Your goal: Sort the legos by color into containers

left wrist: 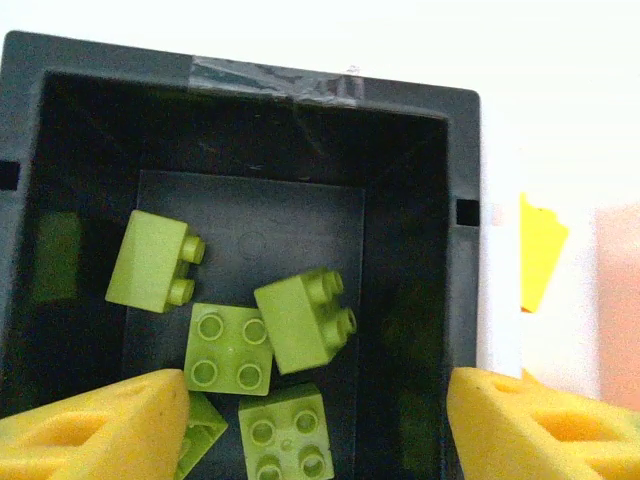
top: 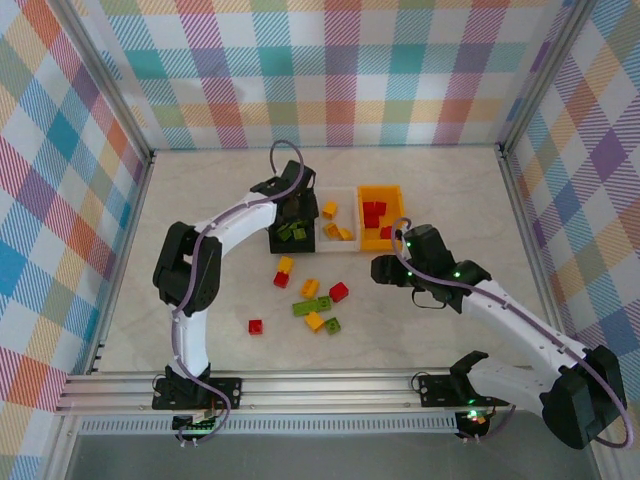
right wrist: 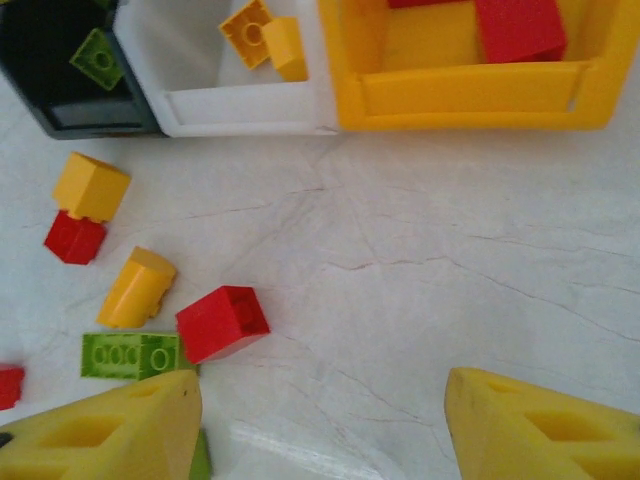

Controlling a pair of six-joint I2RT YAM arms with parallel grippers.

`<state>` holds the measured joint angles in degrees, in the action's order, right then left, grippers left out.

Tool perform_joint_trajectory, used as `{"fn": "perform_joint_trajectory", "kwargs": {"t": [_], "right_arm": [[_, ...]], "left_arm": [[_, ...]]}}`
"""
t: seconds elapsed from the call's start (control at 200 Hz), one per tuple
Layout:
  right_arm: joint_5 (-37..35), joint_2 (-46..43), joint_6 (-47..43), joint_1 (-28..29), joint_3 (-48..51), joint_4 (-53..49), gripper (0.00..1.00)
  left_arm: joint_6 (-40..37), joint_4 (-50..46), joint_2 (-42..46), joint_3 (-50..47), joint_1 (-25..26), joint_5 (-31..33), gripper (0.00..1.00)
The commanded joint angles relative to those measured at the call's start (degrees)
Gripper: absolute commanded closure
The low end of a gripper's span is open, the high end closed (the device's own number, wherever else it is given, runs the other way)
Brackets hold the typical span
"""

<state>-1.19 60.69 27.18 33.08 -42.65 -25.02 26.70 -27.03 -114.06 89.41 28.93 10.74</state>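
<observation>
Lab test cell — plaid walls (top: 340,70), aluminium frame (top: 320,385)

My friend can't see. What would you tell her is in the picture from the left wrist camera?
Several lime green legos lie jumbled at the bottom of a black bin, seen from straight above. The left gripper hangs open over it, its two yellow fingertips at the bottom corners.

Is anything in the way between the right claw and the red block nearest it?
Nothing visible. Only bare tabletop lies between the open right gripper and the small red studded plastic brick. A long lime green plastic brick sits close at its left in the wrist view.
</observation>
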Motion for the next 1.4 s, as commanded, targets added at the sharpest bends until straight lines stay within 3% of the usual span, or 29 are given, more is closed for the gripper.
{"fn": "perform_joint_trajectory", "kwargs": {"t": [0.0, 0.26, 0.525, 0.805, 1.395], "right_arm": [[3.9, 1.4, -1.5, 1.5, 0.3, 3.3, 0.33], [3.5, 13.3, -4.3, 10.7, -5.8, 5.9, 0.31], [0.6, 30.8, -3.2, 17.5, -17.0, 8.6, 0.31], [-3.7, 41.2, 5.4, 19.1, -24.4, 8.0, 0.32], [-2.0, 48.7, 15.6, 20.8, -27.1, 5.6, 0.36]], "left_arm": [[0.5, -1.4, 2.5, -0.2, -0.5, -1.8, 0.24], [1.8, 2.6, 19.7, -14.1, 1.7, -7.4, 0.0], [6.2, 4.7, 42.3, -35.7, 3.6, -8.8, 0.0], [9.0, 2.4, 59.4, -49.5, 3.6, -7.5, 0.0], [8.6, 2.6, 63.0, -52.9, 3.5, -6.7, 0.0]]}}
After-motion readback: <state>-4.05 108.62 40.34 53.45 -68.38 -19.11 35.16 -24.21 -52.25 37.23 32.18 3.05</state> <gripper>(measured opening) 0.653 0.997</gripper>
